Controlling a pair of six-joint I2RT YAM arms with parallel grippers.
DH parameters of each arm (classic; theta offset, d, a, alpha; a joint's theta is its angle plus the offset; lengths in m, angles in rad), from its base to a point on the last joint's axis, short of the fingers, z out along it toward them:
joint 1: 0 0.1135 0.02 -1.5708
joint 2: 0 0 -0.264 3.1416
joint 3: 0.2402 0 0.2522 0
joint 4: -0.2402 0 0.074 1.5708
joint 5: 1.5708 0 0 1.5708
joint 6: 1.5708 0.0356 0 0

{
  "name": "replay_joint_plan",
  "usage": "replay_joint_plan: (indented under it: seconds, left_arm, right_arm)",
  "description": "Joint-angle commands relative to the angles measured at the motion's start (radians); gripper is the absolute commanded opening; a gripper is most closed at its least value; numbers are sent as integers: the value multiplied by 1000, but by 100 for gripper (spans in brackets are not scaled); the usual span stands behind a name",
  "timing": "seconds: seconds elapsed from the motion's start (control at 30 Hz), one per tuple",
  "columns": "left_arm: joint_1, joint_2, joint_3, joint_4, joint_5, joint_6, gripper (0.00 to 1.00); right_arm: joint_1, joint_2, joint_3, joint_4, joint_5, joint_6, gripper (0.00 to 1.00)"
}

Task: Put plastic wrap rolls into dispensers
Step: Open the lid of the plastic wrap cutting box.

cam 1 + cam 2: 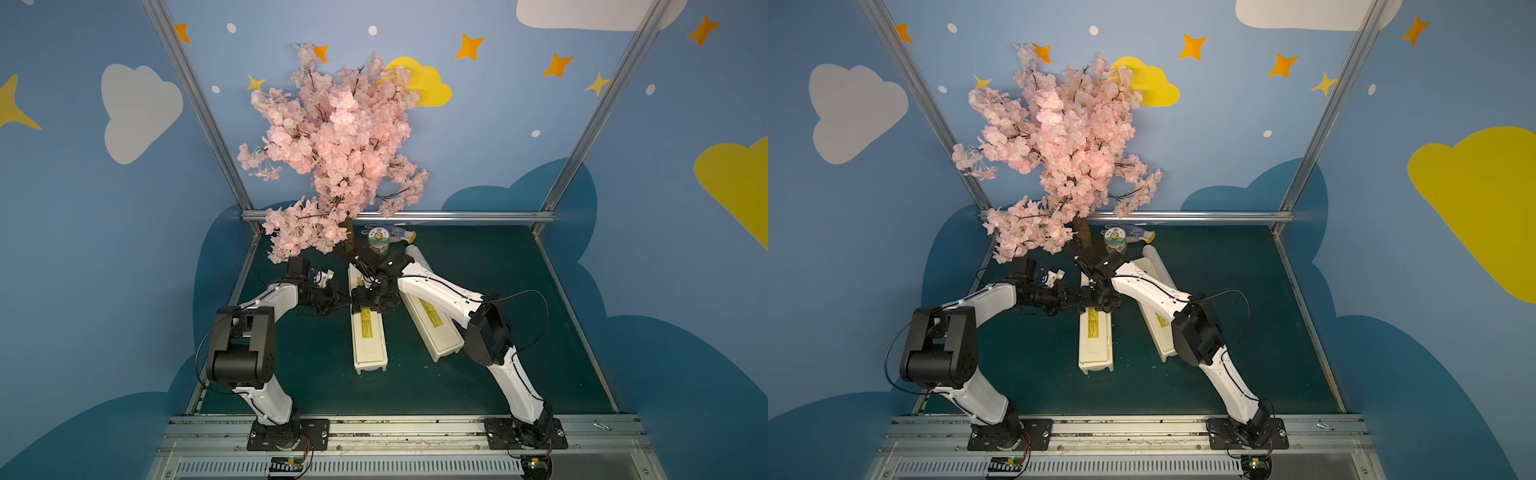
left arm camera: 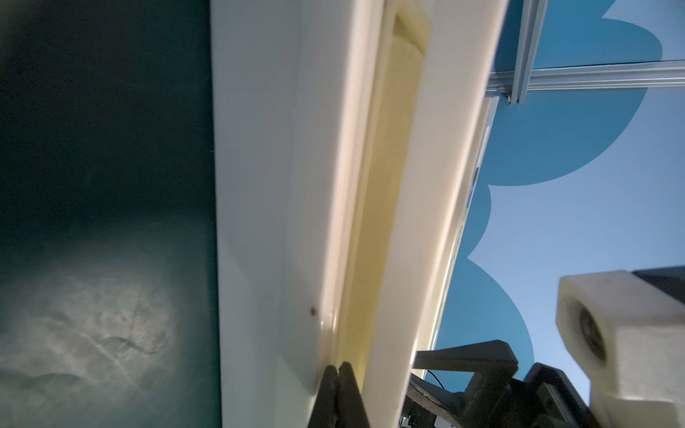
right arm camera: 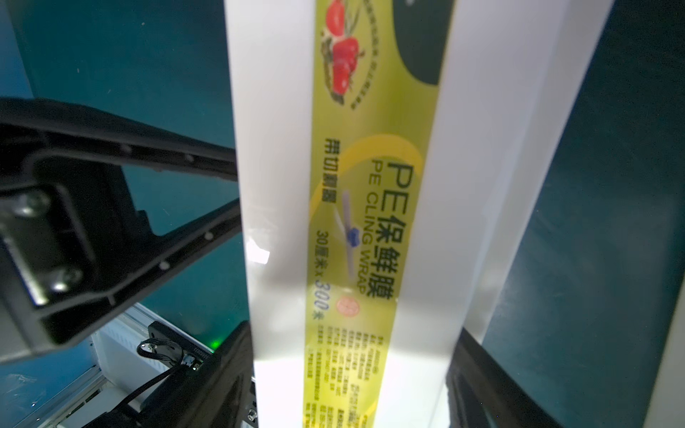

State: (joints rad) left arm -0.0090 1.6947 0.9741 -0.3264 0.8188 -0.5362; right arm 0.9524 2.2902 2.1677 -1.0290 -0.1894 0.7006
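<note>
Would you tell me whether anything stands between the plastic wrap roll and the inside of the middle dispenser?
The lid of the middle dispenser is almost closed, only a slit at the shut left gripper, and the right gripper clamps across it. The roll lies beyond.

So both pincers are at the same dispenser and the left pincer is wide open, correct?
No. The left pincer is shut, tips together at the dispenser lid seam, per the left wrist view. The right pincer is at that dispenser too.
</note>
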Motion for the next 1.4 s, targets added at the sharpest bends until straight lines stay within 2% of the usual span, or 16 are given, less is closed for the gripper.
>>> replay_joint_plan:
  seconds: [0.0, 0.2, 0.4, 0.53, 0.73, 0.97, 1.2, 1.37]
  left_arm:
    - [-31, -4, 27, 30, 58, 1, 3]
    - [-62, -25, 29, 0, 50, 30, 3]
    - [-74, -16, 39, 1, 49, 17, 3]
    - [-91, -20, 55, -5, 38, 4, 3]
    - [-138, -20, 98, -34, -7, -4, 4]
    - [-214, 8, 163, -58, -88, -32, 5]
    - [-258, 42, 225, -91, -142, -45, 6]
    - [-261, 6, 231, -129, -216, -30, 8]
  right_arm:
    - [-1, -39, -16, 22, -42, -66, 59]
    - [-16, -67, -49, 55, -67, -78, 64]
    - [-54, -128, -119, 113, -124, -96, 80]
    - [-81, -171, -131, 131, -152, -134, 85]
    - [-128, -226, -149, 113, -152, -181, 86]
    - [-205, -356, -294, 162, -119, -233, 86]
    - [-287, -451, -391, 170, -102, -298, 86]
    - [-329, -494, -445, 168, -100, -326, 86]
